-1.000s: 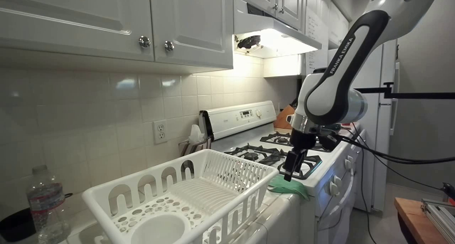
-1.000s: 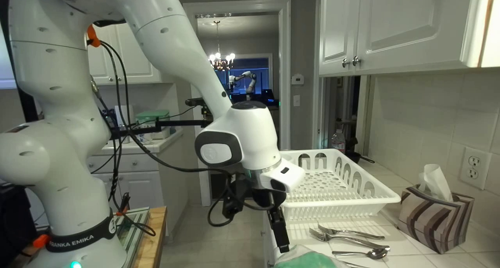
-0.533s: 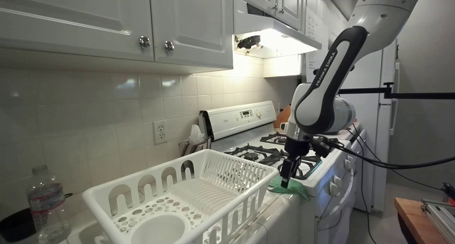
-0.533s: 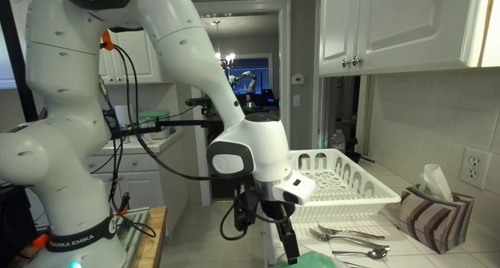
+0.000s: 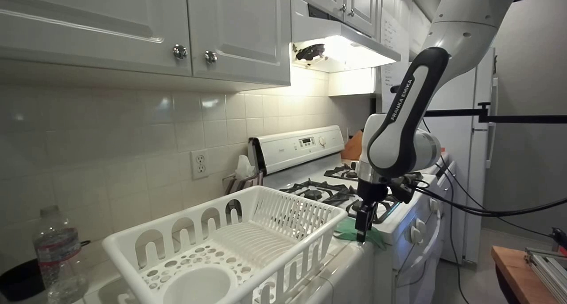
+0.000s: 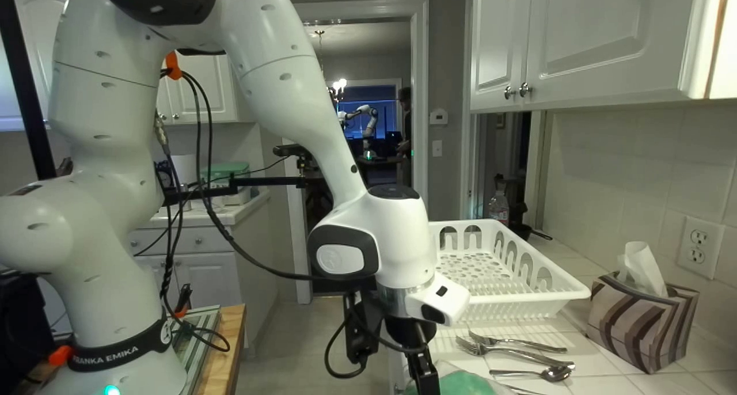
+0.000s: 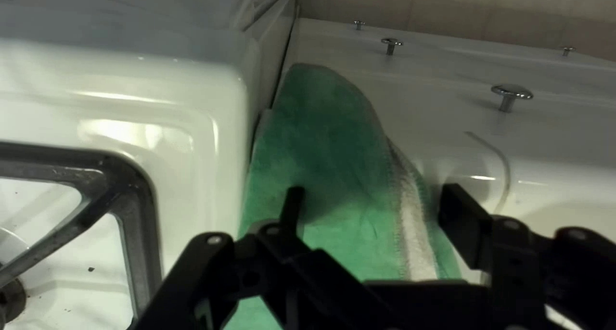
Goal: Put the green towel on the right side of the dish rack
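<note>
Down comes the gripper! In an exterior view it has sunk to the green towel, lying at the front corner of the worktop beside the stove. In an exterior view its lower end now runs out of sight, well apart from the dish rack. And in the wrist view, the jaws stand wide over the towel, nothing held: the pinch looks next, the carry still to come.
</note>
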`<action>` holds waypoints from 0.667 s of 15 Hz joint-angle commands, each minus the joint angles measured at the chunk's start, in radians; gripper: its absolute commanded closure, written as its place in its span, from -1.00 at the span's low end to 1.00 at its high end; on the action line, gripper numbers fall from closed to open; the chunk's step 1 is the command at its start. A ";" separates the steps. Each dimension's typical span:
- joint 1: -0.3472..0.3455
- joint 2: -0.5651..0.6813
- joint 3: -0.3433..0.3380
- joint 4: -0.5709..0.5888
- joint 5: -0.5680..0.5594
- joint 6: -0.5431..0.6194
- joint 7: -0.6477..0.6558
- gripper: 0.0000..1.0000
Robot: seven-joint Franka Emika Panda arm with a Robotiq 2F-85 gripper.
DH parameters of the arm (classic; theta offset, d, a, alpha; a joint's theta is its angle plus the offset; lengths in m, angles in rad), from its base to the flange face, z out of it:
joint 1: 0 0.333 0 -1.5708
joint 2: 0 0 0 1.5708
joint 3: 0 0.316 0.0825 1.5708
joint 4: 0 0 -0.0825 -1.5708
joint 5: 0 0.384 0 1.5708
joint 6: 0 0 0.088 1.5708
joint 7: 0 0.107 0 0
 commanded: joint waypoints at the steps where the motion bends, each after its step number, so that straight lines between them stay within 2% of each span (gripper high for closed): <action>1: 0.027 0.026 -0.034 0.012 -0.040 0.020 0.011 0.14; 3: 0.038 0.025 -0.046 0.013 -0.047 0.020 0.017 0.37; 4: -0.007 0.019 -0.009 0.013 -0.117 0.016 0.079 0.52; 7: 0.011 0.006 -0.034 0.016 -0.195 0.001 0.155 0.94; 9: 0.022 -0.022 -0.054 0.013 -0.236 -0.026 0.203 1.00; 10: 0.030 -0.041 -0.068 0.010 -0.256 -0.045 0.229 0.94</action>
